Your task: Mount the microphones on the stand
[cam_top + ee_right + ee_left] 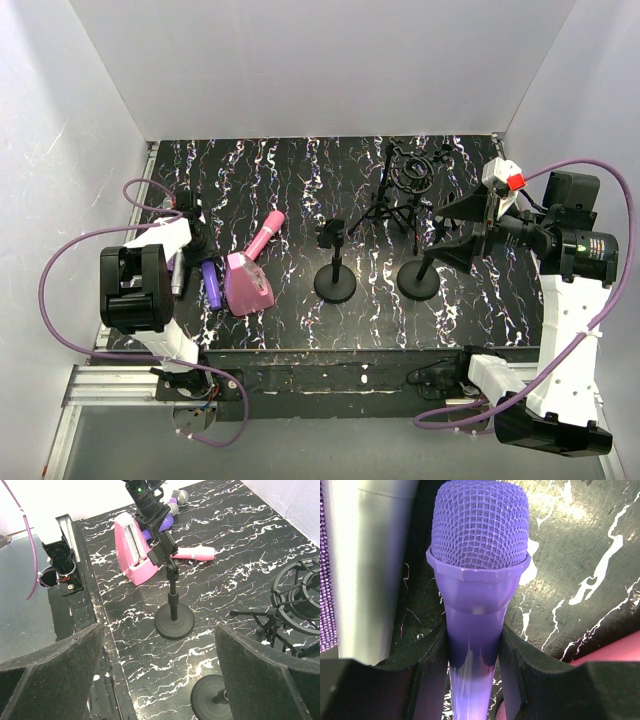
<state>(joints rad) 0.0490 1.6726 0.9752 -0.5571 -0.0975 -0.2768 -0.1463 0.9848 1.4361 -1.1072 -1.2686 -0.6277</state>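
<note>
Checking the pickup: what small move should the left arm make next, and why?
Probably squeeze the left gripper shut on the plain purple microphone: its fingers flank the handle just below the head, contact unclear; it lies on the table.

- The plain purple microphone (479, 580) looks like plastic, with a fine woven mesh head and a smooth, glossy handle that catches bright reflections.
- Just beside the plain purple microphone, the silver-grey microphone (367, 555) has a smooth, satin metallic barrel.
- Near the plain purple microphone, the glittery purple microphone (324, 605) shows a rough, beaded skin.
- The table (580, 555) is glossy black with white marble-like veins.
- The left pincer (473, 680) and right pincer (157, 680) carry matt black, grainy, foam-like pads.
- The pink wedge block (131, 550) is shiny moulded plastic.
- The stand (173, 622) has a matt black base.
</note>
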